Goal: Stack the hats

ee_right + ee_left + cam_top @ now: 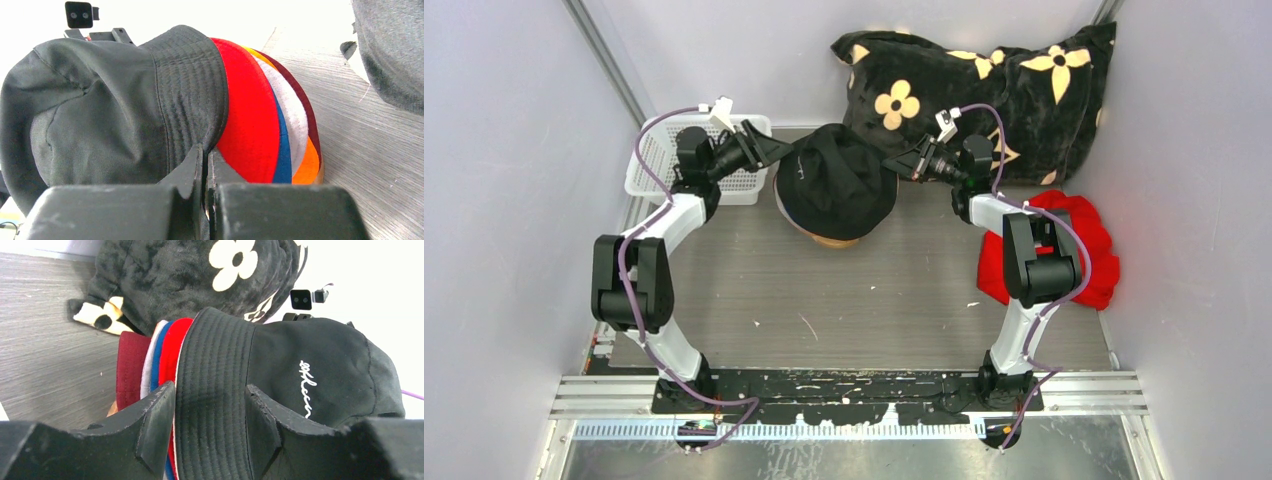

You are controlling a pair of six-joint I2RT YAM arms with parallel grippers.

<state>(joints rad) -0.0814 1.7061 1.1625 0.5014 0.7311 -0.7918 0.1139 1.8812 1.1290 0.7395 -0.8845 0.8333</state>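
Black hat (836, 180) topmost; right pincer (206, 152) pinches its brim, left pincer (209, 390) gapes astride it; pillow (984, 90) behind.

Hat stack (836, 180) centre, pillow (984, 80) behind, basket (659, 160) left

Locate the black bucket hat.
Top view, far centre: the black fabric bucket hat crowns the hat stack, between the left gripper and right gripper, before the flowered pillow.

Both arms reach inward; left gripper (210, 388) jaws apart, right gripper (205, 151) jaws closed.
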